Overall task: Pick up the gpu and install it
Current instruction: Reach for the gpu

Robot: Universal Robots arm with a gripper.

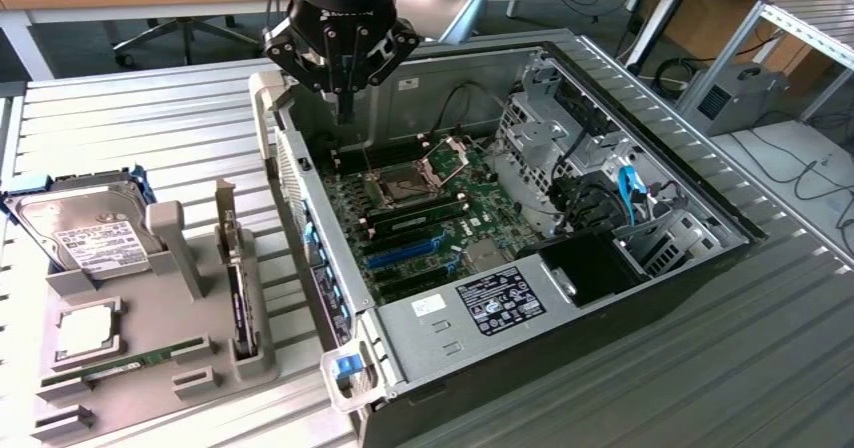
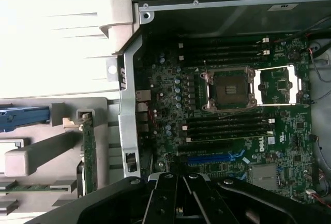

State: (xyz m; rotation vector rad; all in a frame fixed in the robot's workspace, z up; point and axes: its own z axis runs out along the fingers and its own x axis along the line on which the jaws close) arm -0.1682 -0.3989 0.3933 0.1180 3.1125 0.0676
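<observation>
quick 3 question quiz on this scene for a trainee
1. Pick one: the gpu stands in A) a board slot B) the grey holder C) a box.
2. True or false: the gripper holds the gpu.
3. What is the gripper above?
Key: 1 B. 2 False, it is shut and empty. 3 The open case.

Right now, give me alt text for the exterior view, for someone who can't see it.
The robot's gripper, shut and empty, hangs above the open computer case, whose motherboard is exposed. At the exterior view's left, the gpu stands on edge in a gray holder tray with a hard drive and a memory stick.
</observation>
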